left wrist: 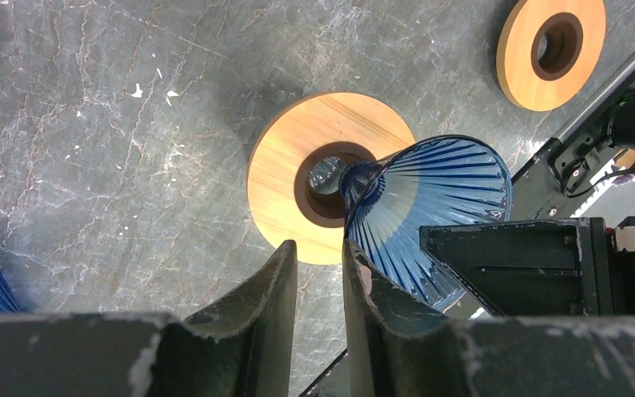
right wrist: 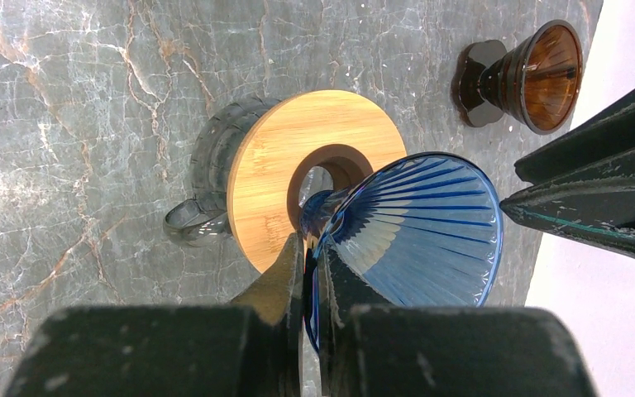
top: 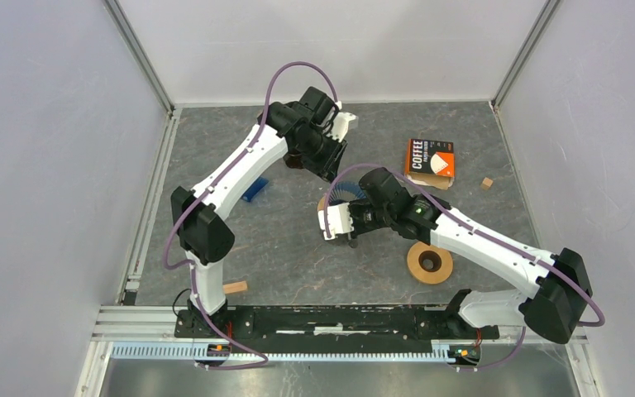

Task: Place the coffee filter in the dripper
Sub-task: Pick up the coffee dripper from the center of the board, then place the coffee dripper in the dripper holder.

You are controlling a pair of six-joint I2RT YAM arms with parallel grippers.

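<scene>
The left gripper (left wrist: 320, 248) hangs with its jaws a narrow slit apart and nothing between them; just ahead of them and to their right the blue dripper (left wrist: 430, 198) leans, its tip in the hole of a wooden ring (left wrist: 285, 165); a second ring (left wrist: 517, 66) lies well beyond, to the far right. The right gripper (right wrist: 310, 244) is clenched on the dripper's rim, one finger inside the cone and one outside; the ring ahead of these jaws rests on a glass mug (right wrist: 207, 165); a brown dripper (right wrist: 537, 74) stands upright far ahead to the right. The filter box (top: 428, 161) sits on the table well apart from both pairs of jaws, to their right in the top view.
</scene>
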